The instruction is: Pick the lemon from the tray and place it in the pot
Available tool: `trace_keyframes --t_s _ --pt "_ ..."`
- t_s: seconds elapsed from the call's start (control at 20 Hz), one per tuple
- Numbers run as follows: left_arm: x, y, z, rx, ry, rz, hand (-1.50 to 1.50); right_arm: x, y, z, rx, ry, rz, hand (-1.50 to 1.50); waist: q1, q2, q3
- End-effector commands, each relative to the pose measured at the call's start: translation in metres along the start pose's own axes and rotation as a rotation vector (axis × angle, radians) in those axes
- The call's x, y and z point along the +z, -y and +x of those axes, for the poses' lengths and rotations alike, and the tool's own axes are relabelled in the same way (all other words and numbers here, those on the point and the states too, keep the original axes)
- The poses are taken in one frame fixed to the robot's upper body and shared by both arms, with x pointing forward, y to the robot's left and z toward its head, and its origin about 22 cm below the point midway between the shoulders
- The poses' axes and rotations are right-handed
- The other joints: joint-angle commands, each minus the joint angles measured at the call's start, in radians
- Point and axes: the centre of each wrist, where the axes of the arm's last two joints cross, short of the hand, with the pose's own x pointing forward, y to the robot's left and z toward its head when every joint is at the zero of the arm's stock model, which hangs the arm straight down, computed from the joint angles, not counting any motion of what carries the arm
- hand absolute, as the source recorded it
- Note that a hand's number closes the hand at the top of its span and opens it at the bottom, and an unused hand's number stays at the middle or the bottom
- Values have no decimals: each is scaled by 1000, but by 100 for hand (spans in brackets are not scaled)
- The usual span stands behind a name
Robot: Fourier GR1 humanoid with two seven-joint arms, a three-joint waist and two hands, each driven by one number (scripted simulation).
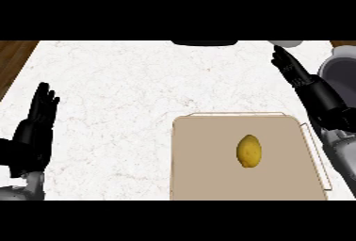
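Head view: a yellow lemon (249, 151) is lying on a tan tray (201, 160) at the near right. The right hand (295, 70), fingers straight, is hovering beyond it beside the grey pot (341, 70) at the right edge. The left hand (38, 117) is resting spread at the far left, white counter (125, 94) lying open between.

The light is bright and even over the whole white marble counter (118, 94), and it makes no glare and no hard shadow, so it is not possible to say from which side it comes. The lemon (249, 151) has a softly lighter middle and a darker lower end, but it throws almost no shadow on the beige tray (201, 160), and the two black hands, the left hand (38, 120) and the right hand (295, 73), stay very dark with little detail. Edges look a little soft everywhere, and the tray's sides lean inward toward the top.
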Motion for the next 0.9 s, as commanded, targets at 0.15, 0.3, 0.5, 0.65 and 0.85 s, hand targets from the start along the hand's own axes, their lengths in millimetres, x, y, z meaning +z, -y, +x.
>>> trace_keyframes --t_s 0.15,0.3,0.5,0.65,0.85 --pt "-18 3 19 80 110 -34 0 30 79 23 -161 132 26 150 -39 -3 1" --pt "-21 7 24 95 103 -69 0 32 121 64 485 -48 64 150 -79 -14 -23" --pt "-32 4 29 150 125 -104 0 121 101 -38 339 -56 -92 -150 -52 1 3" --pt "-31 11 24 162 107 -141 0 137 80 -52 341 87 -52 -150 -30 -1 2" --pt "-40 16 25 161 117 -111 0 133 81 -7 451 83 18 -150 -33 -5 -1"
